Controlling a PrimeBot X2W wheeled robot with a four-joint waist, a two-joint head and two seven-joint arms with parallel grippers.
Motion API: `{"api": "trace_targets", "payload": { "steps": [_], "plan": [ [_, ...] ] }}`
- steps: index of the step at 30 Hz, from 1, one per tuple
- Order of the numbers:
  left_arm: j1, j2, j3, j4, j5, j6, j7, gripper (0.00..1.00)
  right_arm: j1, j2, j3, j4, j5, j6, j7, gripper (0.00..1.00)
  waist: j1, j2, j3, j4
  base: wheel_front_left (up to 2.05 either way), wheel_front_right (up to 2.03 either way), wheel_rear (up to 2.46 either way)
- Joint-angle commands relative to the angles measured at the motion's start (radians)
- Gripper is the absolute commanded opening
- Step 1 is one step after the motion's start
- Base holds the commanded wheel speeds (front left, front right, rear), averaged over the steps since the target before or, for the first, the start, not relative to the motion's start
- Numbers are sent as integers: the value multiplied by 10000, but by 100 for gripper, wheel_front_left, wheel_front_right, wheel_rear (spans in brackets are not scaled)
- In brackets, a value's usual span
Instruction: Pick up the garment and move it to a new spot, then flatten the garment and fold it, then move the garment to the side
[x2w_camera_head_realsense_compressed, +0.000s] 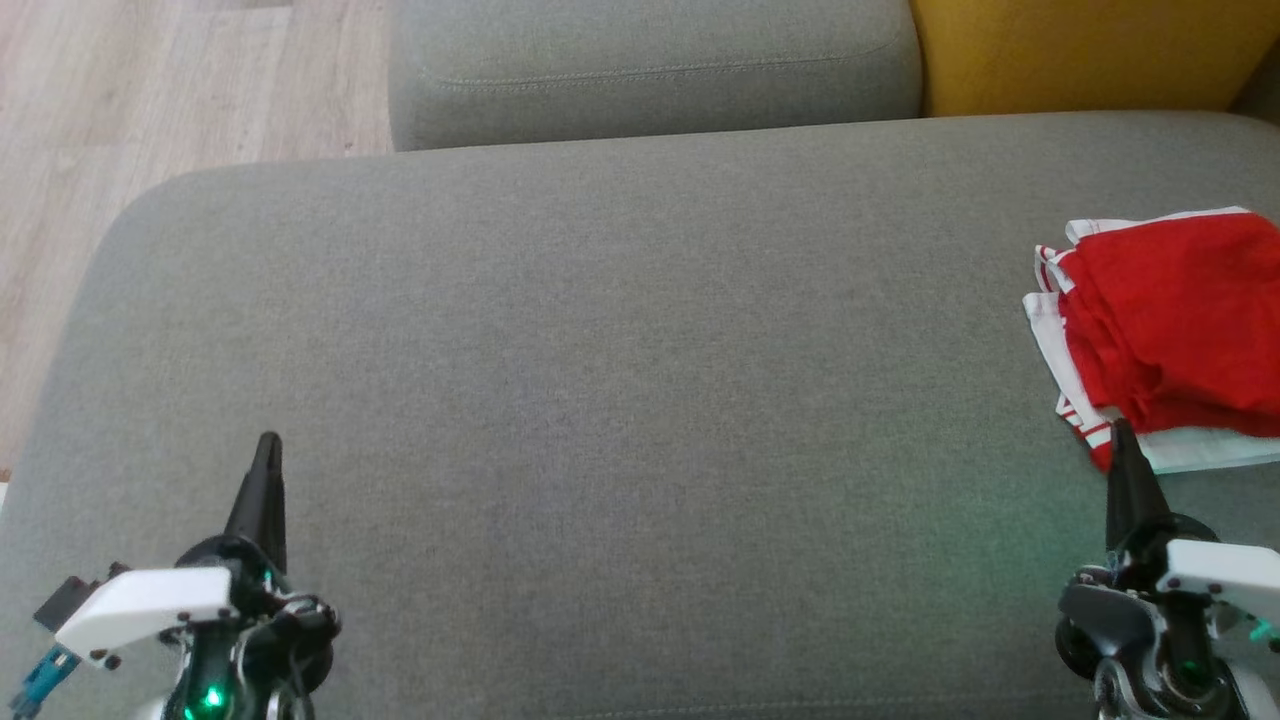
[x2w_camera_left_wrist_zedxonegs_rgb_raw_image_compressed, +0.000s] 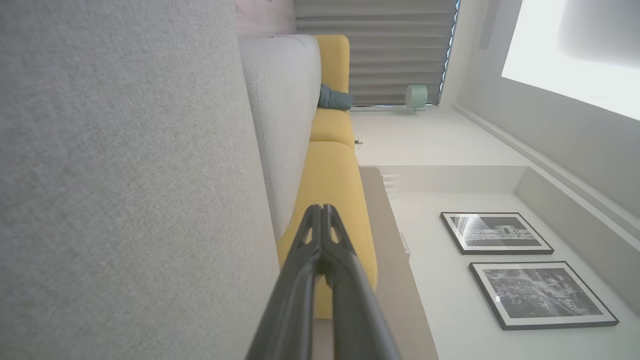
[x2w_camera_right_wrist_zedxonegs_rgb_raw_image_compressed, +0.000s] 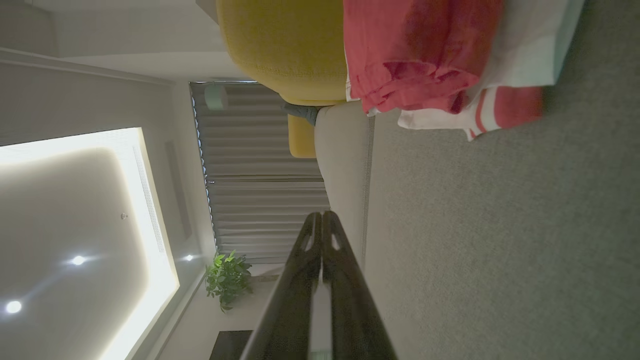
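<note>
The garment (x2w_camera_head_realsense_compressed: 1170, 330), a red piece with white panels and red-and-white striped trim, lies folded in a flat, layered stack at the right edge of the head view, on the broad grey seat cushion (x2w_camera_head_realsense_compressed: 600, 350). Its right side runs out of the frame. The left gripper (x2w_camera_head_realsense_compressed: 268, 445) rises from the lower left of that view, its two dark fingers pressed together into a single point with nothing between them, well apart from the garment. The right gripper (x2w_camera_head_realsense_compressed: 1120, 430) comes up from the lower right, likewise clenched and empty. Its tip overlaps the garment's lower left corner, where a striped edge shows, and whether it touches the cloth cannot be told. In the right wrist view the garment sits in the upper right of the frame, off to the side of the closed fingertips. A second grey cushion (x2w_camera_head_realsense_compressed: 650, 70) lies along the top centre of the head view, a yellow cushion (x2w_camera_head_realsense_compressed: 1080, 50) at the upper right, and pale wooden floor (x2w_camera_head_realsense_compressed: 150, 90) at the upper left.
</note>
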Motion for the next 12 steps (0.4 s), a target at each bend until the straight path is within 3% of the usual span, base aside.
{"api": "trace_targets", "payload": {
  "steps": [1, 12],
  "plan": [
    [-556, 175, 369, -249, -275, -70, 115, 0, -535, -149, 129, -302, 299, -7, 124, 0, 0, 0, -7, 2, 0, 0, 0],
    [-563, 145, 419, -241, -276, -73, 160, 0, -539, -117, 79, -298, 302, -7, 170, 0, 0, 0, -9, 2, 0, 0, 0]
  ]
}}
